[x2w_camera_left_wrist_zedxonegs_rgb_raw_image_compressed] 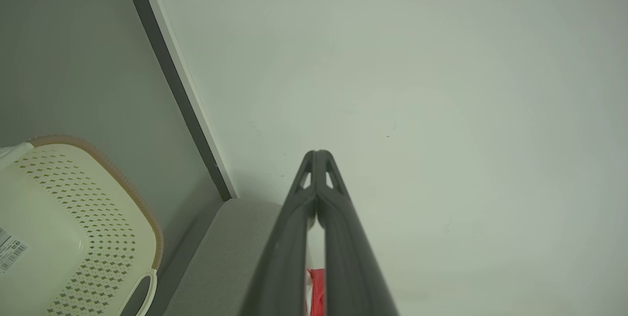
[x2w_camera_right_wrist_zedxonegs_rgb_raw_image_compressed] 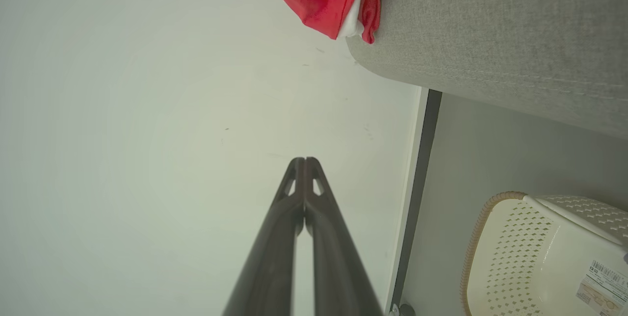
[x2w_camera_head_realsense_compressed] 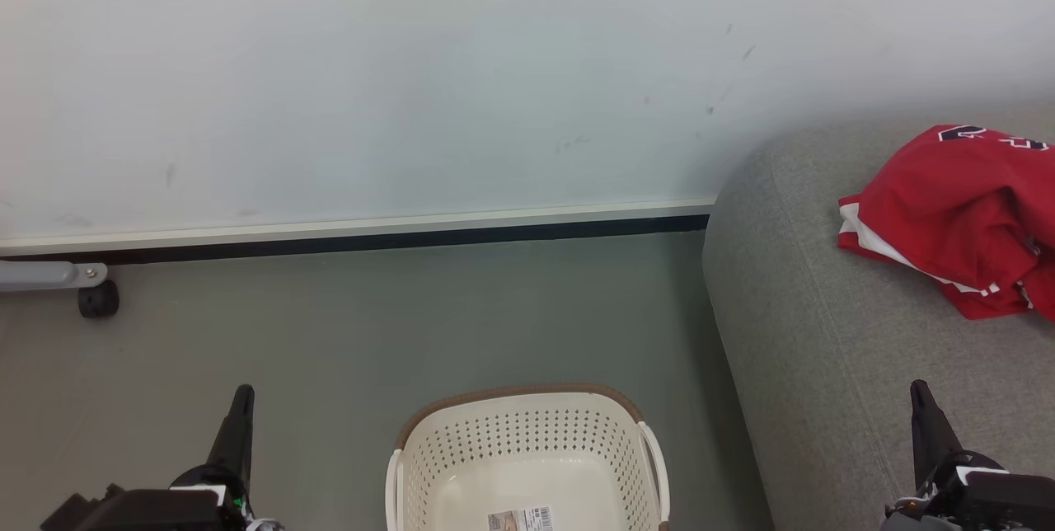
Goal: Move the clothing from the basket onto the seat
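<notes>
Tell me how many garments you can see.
1: a red jersey bunched on the grey sofa. The laundry basket holds none in its visible part; the heap's folds may hide another.

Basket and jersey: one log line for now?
basket: no clothing seen | jersey: on sofa | left gripper: shut, empty | right gripper: shut, empty

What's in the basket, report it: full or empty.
Empty where visible: the basket holds only a label; its near end is cropped. The clothing lies on the sofa.
</notes>
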Available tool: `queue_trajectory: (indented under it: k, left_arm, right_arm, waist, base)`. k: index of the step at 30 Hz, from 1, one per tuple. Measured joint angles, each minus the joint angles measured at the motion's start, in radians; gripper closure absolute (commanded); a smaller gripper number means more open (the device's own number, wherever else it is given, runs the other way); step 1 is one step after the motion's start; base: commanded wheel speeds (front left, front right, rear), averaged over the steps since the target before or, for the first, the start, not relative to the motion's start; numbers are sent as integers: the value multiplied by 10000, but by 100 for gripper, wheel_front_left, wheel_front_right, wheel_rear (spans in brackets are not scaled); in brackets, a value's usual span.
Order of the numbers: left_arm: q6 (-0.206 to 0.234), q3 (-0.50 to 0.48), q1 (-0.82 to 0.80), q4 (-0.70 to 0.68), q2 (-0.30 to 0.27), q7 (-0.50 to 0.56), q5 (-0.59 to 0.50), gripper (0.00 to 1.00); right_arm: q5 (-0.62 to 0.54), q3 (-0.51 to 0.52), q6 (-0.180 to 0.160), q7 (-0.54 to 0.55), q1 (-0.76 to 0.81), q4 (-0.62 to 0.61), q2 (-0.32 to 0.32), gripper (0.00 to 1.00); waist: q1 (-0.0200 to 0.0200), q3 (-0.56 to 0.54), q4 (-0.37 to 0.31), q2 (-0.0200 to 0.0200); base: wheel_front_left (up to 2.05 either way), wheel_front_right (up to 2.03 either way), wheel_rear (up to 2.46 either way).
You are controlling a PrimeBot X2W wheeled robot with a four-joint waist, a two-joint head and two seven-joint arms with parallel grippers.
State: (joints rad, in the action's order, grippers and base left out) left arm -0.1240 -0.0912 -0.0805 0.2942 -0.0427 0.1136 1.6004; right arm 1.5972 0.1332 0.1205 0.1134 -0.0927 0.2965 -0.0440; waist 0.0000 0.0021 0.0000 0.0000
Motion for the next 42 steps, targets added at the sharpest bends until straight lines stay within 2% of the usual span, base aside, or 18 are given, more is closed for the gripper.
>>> queue_trajectory:
  k: [42]
  left_arm:
    - [0, 0, 0, -2, 0, 0, 0, 100]
  right_arm:
    - [0, 0, 0, -2, 0, 0, 0, 100]
  waist:
    - [0, 0, 0, 0]
  base:
    - [0, 0, 0]
